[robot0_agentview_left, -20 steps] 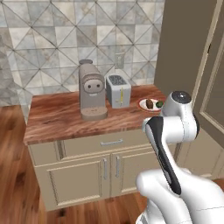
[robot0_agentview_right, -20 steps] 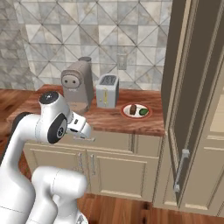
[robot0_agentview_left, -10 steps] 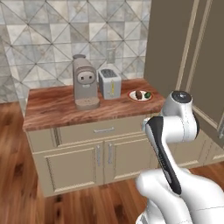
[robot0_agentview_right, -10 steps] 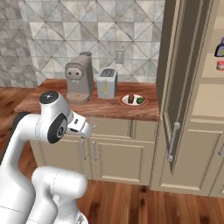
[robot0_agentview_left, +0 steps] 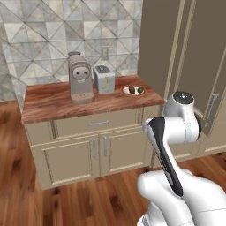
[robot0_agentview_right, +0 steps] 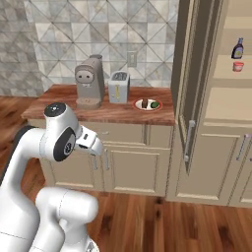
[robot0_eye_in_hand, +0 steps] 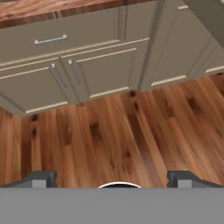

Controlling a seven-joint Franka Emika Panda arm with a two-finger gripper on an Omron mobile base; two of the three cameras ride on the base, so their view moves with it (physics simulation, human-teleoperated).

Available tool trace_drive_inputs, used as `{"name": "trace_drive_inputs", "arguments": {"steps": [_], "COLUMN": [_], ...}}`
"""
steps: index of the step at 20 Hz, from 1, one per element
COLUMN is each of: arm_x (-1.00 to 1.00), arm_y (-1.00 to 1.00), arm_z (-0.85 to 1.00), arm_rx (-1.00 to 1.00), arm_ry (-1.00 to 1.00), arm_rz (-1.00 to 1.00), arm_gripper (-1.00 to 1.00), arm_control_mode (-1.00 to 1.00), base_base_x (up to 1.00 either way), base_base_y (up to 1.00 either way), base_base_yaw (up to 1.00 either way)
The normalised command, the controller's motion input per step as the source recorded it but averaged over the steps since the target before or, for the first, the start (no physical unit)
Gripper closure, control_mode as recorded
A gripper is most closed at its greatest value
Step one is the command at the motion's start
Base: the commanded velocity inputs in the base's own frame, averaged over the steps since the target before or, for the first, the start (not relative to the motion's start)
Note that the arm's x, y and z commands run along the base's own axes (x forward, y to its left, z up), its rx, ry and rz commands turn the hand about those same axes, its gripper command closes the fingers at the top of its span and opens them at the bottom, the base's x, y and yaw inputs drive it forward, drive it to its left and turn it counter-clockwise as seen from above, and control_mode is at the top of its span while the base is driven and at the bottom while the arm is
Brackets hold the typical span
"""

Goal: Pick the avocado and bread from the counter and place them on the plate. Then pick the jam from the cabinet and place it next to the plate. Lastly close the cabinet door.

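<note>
The small round dark-green avocado (robot0_agentview_right: 155,104) and the brown rough-edged chunk of bread (robot0_agentview_right: 144,103) lie side by side on the round white plate with an orange-red rim (robot0_agentview_right: 147,108), which sits on the reddish-brown wood-grain counter (robot0_agentview_right: 64,98) near its right end, just short of the tall beige wooden cabinet (robot0_agentview_right: 216,133). To the left of the plate stand a pale grey toaster (robot0_agentview_right: 118,86) and, further left, a taupe coffee machine (robot0_agentview_right: 89,81).

In the right base view the cabinet's tall beige recessed-panel door (robot0_agentview_right: 191,83) stands swung open, edge-on to the camera — behind it, on an upper shelf, the tiny red-pink jar of jam (robot0_agentview_right: 238,66) sits just below a dark bottle with a pale label (robot0_agentview_right: 238,49).

The two-finger gripper (robot0_eye_in_hand: 112,177) hangs well away from all of these, pointed down at the wood-plank floor (robot0_eye_in_hand: 127,131) in front of the beige lower drawers and doors (robot0_eye_in_hand: 70,65) — its dark tips spread wide apart with nothing between them.
</note>
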Motion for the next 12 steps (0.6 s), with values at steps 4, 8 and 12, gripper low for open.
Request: {"name": "trace_drive_inputs", "arguments": {"steps": [4, 8, 12], "arm_x": [0.00, 0.00, 0.00], "arm_y": [0.00, 0.00, 0.00], "arm_z": [0.00, 0.00, 0.00], "arm_rx": [0.00, 0.00, 0.00], "arm_ry": [0.00, 0.00, 0.00], "arm_rz": [0.00, 0.00, 0.00], "arm_gripper": [-1.00, -1.00, -1.00], "arm_control_mode": [1.00, 1.00, 1.00], "base_base_x": [-0.41, -0.39, -0.28], "base_base_y": [-0.16, -0.27, -0.37], "base_base_yaw": [-0.06, -0.05, -0.03]}}
